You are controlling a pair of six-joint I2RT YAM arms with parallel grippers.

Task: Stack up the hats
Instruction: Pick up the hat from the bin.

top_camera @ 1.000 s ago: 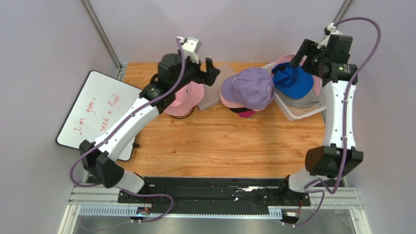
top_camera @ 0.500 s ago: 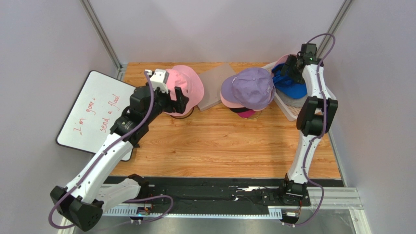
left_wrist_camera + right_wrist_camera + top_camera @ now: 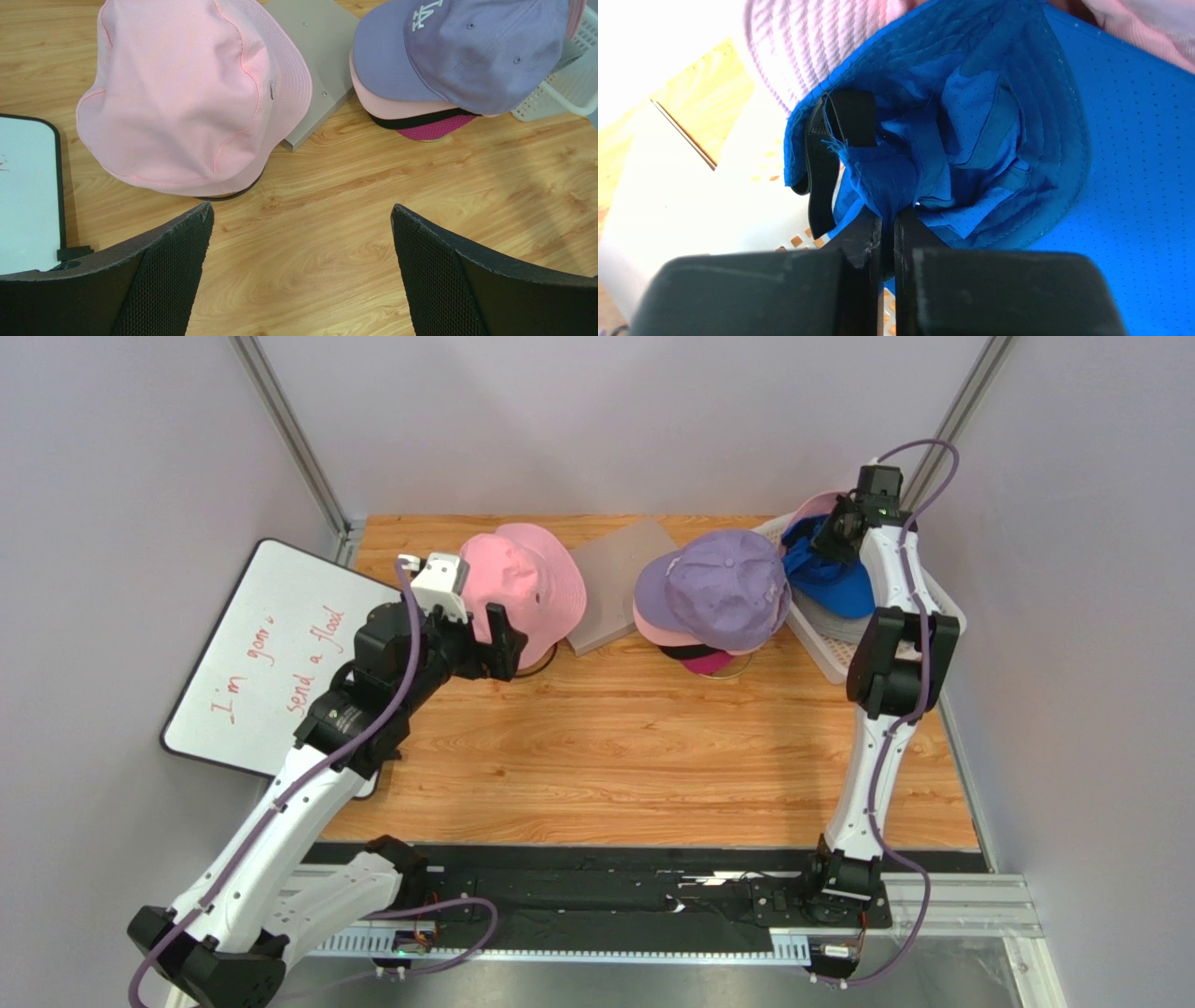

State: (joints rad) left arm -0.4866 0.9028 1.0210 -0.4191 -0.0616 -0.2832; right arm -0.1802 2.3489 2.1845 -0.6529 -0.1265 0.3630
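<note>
Wooden table (image 3: 631, 756), whiteboard (image 3: 267, 665) over left edge, grey panel (image 3: 617, 588), pink bucket hat (image 3: 519, 588), lavender-topped cap pile (image 3: 723, 588), white basket (image 3: 565, 94) far right

Just behind the left pincer (image 3: 494, 637) sits the bucket hat (image 3: 526, 588) on the tabletop (image 3: 631, 742). Right of this pincer lie a flat panel (image 3: 617, 595), then a stack of caps (image 3: 716, 595). At the right pincer (image 3: 887, 231), several caps lie in the basket (image 3: 842, 661).
</note>
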